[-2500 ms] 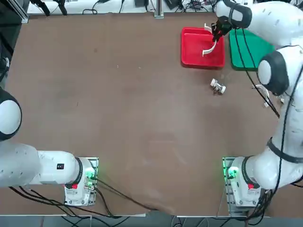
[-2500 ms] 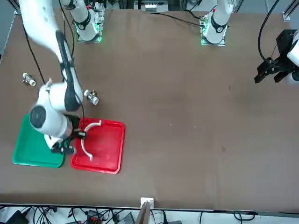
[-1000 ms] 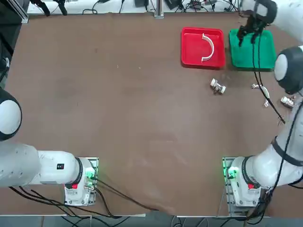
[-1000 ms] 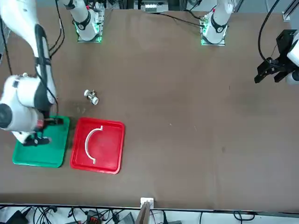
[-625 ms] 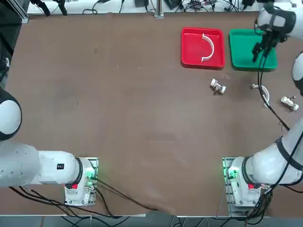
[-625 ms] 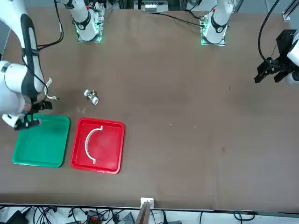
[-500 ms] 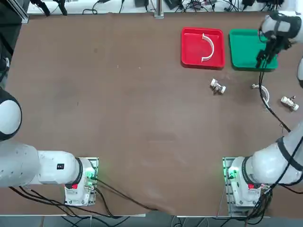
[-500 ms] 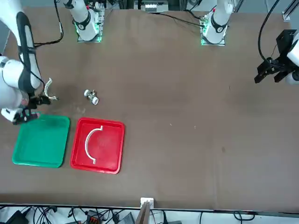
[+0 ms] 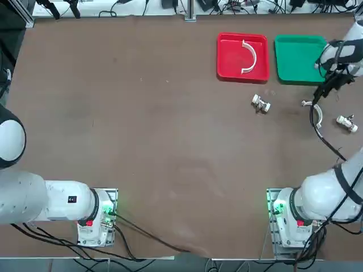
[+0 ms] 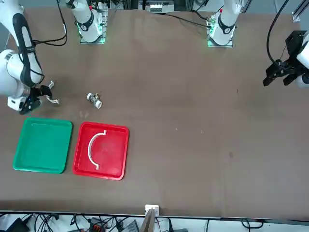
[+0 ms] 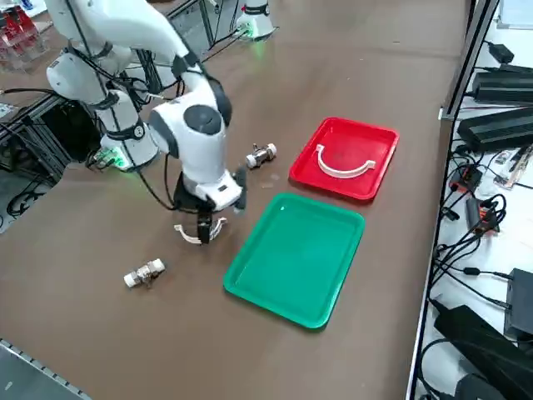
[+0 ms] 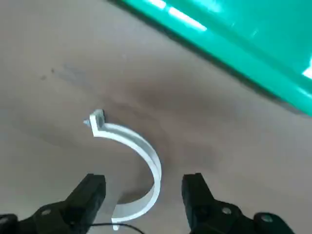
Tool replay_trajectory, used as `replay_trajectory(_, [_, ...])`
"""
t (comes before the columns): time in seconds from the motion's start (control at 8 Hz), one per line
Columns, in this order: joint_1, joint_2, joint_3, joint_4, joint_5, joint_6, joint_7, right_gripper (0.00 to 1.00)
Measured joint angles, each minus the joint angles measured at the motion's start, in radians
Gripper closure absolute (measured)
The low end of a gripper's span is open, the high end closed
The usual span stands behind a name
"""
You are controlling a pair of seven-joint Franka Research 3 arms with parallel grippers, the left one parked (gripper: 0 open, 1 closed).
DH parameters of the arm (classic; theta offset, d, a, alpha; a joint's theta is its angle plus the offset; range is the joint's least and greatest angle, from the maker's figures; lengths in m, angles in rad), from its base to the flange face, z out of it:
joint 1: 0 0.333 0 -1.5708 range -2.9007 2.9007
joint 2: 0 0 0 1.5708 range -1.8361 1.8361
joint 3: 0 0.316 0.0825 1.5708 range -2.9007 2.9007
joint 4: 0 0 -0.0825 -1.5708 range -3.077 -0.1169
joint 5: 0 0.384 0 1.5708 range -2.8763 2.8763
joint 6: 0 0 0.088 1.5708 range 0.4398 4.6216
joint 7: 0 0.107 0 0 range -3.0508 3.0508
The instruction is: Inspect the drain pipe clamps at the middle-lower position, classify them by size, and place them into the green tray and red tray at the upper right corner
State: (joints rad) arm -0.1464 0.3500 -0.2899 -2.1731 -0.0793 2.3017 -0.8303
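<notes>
1. Your tool [image 12: 144,183] is spread wide with nothing between its fingers, reaching down over the loose clamp [image 12: 158,174].
2. That clamp lies on the worktop [image 11: 166,333], near the green tray [image 11: 291,258] and outside it. The other clamp [image 11: 343,173] sits in the red tray [image 11: 366,142], so you probably want this one in the green.
3. Expect it to be very light: thin white plastic, a half ring. A bump from a finger could slide or spin it, so settle your line before you go down.
4. It should be fairly stiff, but an open ring can flex. Don't squeeze it end to end across the gap.
5. Take it mid-arc, one finger inside the curve and one outside, across the thin band. The surface looks smooth, so a shallow bite may let it swivel.
6. Avoid the end tabs; a small pointed bit sticks out at one, and holding there would leave the rest hanging off-balance.
7. Close gently, just firm enough to stop it slipping.
</notes>
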Motion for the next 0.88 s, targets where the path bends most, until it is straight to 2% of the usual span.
replay_trajectory(0.12, [-0.001, 0.007, 0.001, -0.007, -0.002, 0.000, -0.003, 0.15])
replay_trajectory(0.38, [-0.005, 0.040, 0.001, -0.010, -0.044, 0.016, -0.004, 0.26])
replay_trajectory(0.62, [-0.012, 0.064, 0.001, -0.010, -0.066, 0.034, -0.004, 0.30])
replay_trajectory(0.75, [-0.012, 0.068, 0.002, -0.010, -0.067, 0.036, -0.004, 0.40])
replay_trajectory(0.88, [-0.012, 0.070, 0.003, -0.009, -0.068, 0.038, -0.004, 0.62])
